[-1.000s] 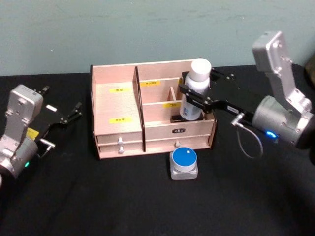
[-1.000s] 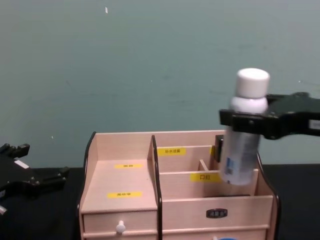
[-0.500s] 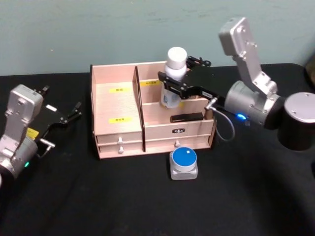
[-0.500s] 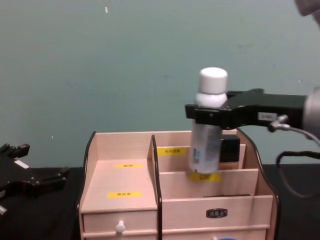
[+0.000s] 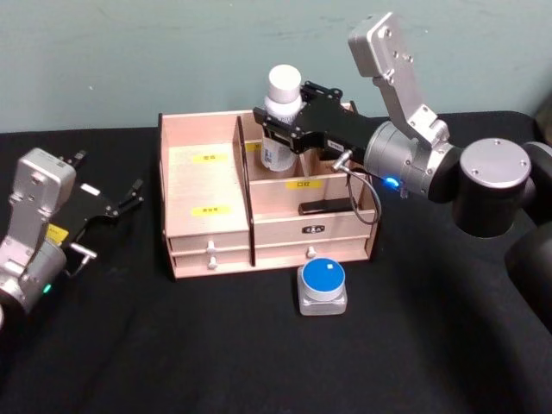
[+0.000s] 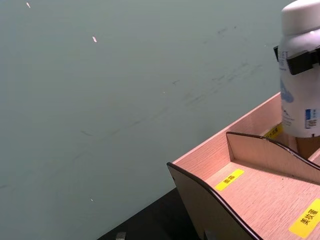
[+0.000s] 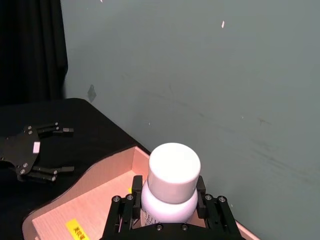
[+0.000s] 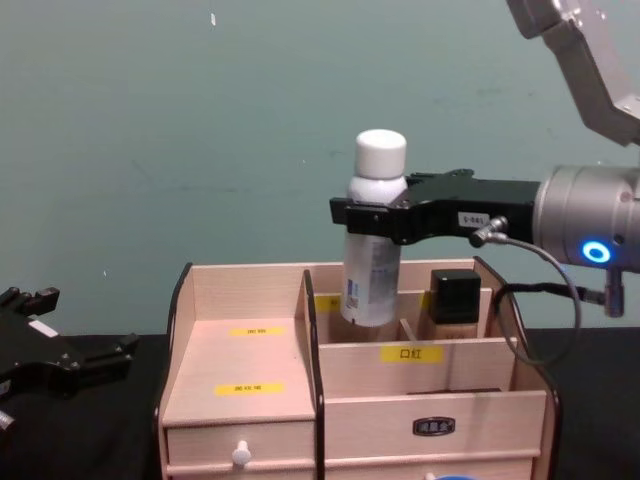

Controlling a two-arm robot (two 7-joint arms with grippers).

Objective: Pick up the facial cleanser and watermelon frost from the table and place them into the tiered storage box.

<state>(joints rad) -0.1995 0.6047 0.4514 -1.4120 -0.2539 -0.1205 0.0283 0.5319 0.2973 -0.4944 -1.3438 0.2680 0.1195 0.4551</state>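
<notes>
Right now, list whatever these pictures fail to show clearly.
- White bottle: right wrist view, lower body hidden by the right gripper clamping it.
- Blue-topped container: chest view, cut off by the bottom edge.
- Yellow labels: head view, print too small to read.
- Left gripper: chest view, cut by the left edge.

right arm [image 5: 487, 185]: silver, black | blue light [image 8: 597, 252] | grey cable [image 5: 376, 207] | right hand [image 5: 278, 131], left hand [image 5: 110, 172]: black

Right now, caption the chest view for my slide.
Right gripper holds white bottle upright at rear of tiered storage box.
</notes>
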